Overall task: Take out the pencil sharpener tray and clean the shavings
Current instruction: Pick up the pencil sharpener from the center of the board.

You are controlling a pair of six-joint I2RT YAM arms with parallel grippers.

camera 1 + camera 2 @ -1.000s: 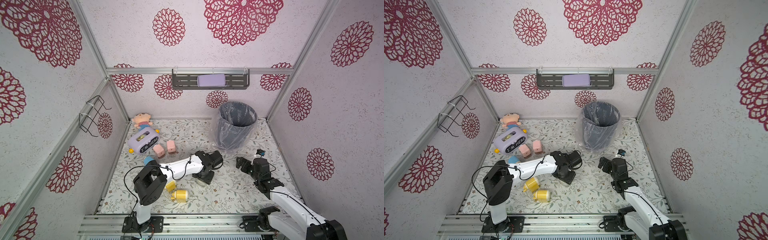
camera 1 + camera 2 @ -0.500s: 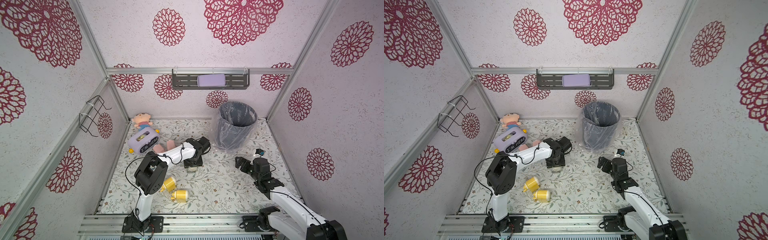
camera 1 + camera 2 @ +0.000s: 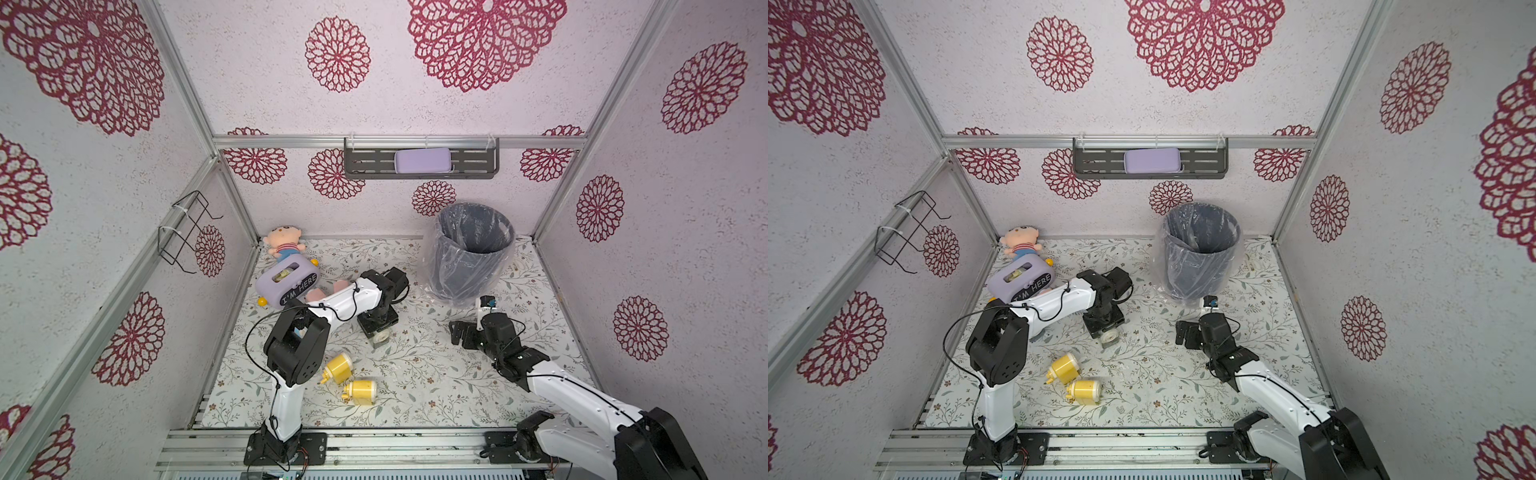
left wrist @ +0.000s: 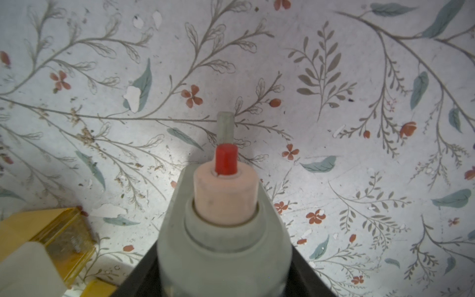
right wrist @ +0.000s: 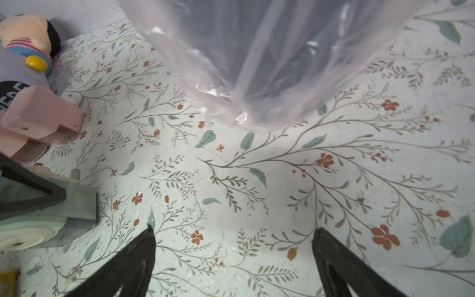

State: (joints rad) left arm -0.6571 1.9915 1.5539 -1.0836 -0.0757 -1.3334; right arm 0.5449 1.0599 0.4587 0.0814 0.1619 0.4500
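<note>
The left gripper [image 3: 376,328] is clamped narrow on one pale green pencil sharpener [image 4: 223,246], with a black finger [image 4: 136,280] on either flank. A pink cylinder with a red stub sticks out ahead of the fingertips. Its tray cannot be told apart from the body, so I cannot say whether it is in or out. The sharpener sits low at the floral mat [image 3: 415,374]; whether it touches the mat is unclear.

Near that hand, back toward its own arm's base, two yellow sharpeners [image 3: 338,368] [image 3: 360,391] lie tipped over, close together. Behind the wrist are two pink sharpeners [image 3: 341,285] [image 3: 313,296], partly hidden by the arm. Past them are one purple box [image 3: 286,282] and one plush doll [image 3: 284,243].

The right gripper [image 5: 232,239] stands wide with nothing between its fingers, well apart from the held sharpener. Just past its fingertips is one grey bin [image 3: 457,274] in a clear liner.

Farthest off are one wall shelf [image 3: 365,166] bearing one lilac case [image 3: 422,161], and one wire rack [image 3: 183,232].
</note>
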